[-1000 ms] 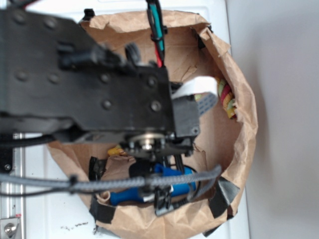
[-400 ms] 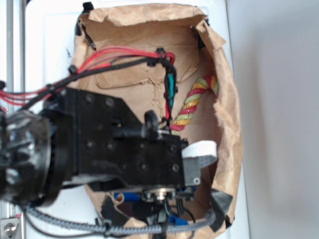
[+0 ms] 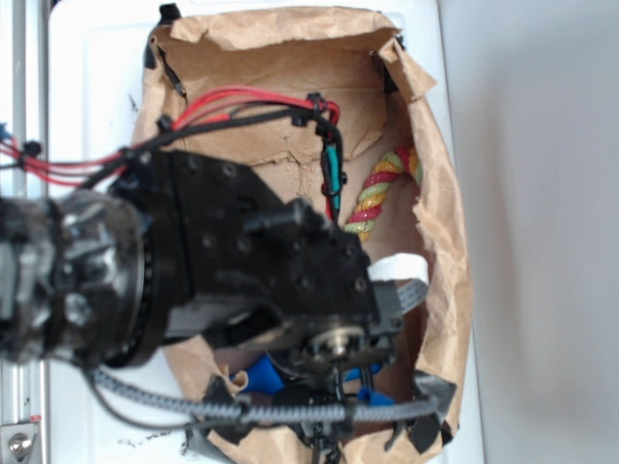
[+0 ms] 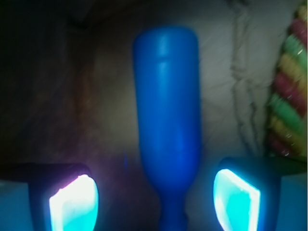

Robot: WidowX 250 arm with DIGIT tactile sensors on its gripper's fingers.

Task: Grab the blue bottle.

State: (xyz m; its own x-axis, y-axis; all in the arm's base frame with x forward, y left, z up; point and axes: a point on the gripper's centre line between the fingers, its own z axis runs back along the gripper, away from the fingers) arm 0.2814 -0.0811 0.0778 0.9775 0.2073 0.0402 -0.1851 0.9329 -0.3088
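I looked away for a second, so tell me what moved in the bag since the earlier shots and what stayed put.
The arm swung from the upper part of the exterior picture down toward the lower left, which uncovered more of the rope. The gripper now sits open astride the blue bottle, its neck between the fingers, with nothing grasped yet. The paper bag narrowed and the rope shifted, while the bottle stayed roughly where it was.

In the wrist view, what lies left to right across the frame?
Left fingertip pad → blue bottle → right fingertip pad → twisted rope, all over the brown paper bag.
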